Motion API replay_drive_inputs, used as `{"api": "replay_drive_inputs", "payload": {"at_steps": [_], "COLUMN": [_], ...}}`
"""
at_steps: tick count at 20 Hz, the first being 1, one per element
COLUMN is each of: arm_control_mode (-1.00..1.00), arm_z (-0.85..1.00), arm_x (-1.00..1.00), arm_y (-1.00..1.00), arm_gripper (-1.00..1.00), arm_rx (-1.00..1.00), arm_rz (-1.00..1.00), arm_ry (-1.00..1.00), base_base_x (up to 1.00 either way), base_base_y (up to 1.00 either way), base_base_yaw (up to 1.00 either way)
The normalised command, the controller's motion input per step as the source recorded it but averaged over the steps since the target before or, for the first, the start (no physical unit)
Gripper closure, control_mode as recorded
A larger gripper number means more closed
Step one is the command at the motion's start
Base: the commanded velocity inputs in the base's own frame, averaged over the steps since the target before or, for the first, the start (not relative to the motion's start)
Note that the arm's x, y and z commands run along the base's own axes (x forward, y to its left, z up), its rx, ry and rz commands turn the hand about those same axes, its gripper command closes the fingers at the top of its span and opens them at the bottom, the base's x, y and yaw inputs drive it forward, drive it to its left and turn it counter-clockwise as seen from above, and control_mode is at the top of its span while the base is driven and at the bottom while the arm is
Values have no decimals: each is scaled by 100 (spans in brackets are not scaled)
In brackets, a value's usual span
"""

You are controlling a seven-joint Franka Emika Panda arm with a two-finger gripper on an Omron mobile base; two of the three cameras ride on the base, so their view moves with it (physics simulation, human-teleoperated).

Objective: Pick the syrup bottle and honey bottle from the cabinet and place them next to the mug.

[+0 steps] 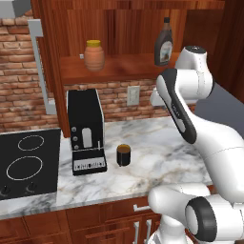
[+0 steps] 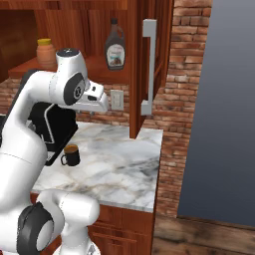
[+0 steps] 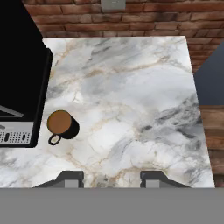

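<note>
- While both bottles stand on the shelf of the open cabinet, the arm hangs above the worktop with its hand pointing straight down.
- The jaws are wide open, a gap showing between the tips, and hold nothing; in the hand view only bare marble lies under them.
- The syrup bottle stands upright at about 1 o'clock in the left base view; the honey bottle stands at about 11 o'clock, well apart from it.
- The mug sits on the worktop just beside the black coffee machine, at about 9 o'clock in the hand view, handle towards the front edge.
- Judged from this, the step in hand is the first reach, and the syrup bottle looks the nearer pick.
- To do it well, the hand should likely lift, turn level and stay wide open before entering the shelf.
- A grip on the broad body below the neck seems safest, as a tall bottle tips easily.
- The door with its grey handle stands open close by, so the approach should keep clear of it.
</note>
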Motion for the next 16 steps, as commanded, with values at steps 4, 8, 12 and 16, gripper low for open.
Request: {"api": "replay_drive_inputs", "payload": {"at_steps": [4,8,12,16], "arm_control_mode": [-100,-100,-100,-100], "arm_z": [0,0,22,56], "arm_x": [-28,-16,-23,-10], "arm_y": [0,0,1,9], "arm_gripper": [-100,-100,-100,-100], "arm_rx": [1,1,0,0], "arm_rz": [0,0,0,0], "arm_ry": [0,-7,-15,-5], "base_base_x": [0,0,0,0], "base_base_y": [0,0,0,0], "base_base_yaw": [0,0,0,0]}}
